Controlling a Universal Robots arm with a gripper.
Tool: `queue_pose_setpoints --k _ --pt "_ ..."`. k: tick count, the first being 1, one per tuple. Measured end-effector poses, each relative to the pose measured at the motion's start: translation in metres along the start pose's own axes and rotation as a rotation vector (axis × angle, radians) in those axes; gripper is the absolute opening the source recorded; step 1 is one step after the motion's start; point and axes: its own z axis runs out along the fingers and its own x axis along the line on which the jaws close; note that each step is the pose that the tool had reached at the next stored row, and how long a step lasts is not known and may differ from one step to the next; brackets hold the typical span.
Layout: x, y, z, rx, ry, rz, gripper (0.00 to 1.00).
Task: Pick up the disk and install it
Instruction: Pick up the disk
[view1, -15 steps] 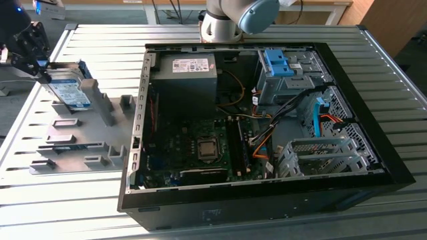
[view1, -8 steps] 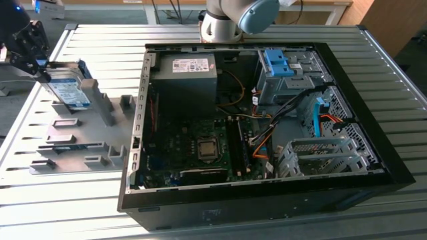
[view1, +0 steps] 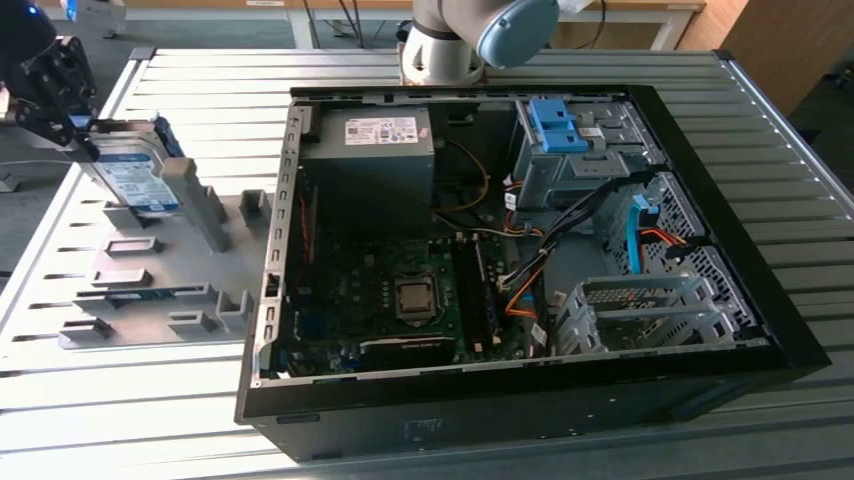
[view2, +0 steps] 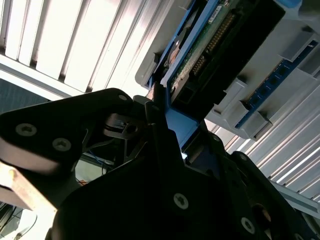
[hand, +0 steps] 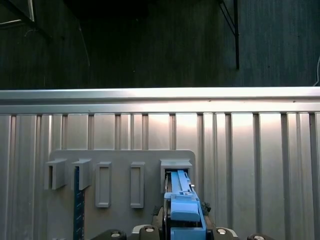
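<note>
the disk (view1: 134, 178) | silver, white-and-blue label, blue carrier frame | on edge, tilted | exterior view's left | clamped in pincer (view2: 167, 120)

One disk (view1: 136, 178); one computer case (view1: 787, 335); probably one fixture plate (view1: 167, 265).

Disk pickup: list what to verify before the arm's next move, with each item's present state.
1. Hand gripping the disk: ok, closed on its blue carrier.
2. Disk clear of the grey fixture: cannot tell; its lower edge hangs close to the slots.
3. Computer case open: ok, the inside is exposed.
4. Drive cage reachable: ok, it faces upward, uncovered.
5. Cables away from the cage: not ok, a bundle lies right beside it.
</note>
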Motion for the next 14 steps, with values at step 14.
queue_pose_setpoints --k 14 --pt "-0.0001 0.0001 -0.0108 0.0001 -0.0001 0.000 0.37"
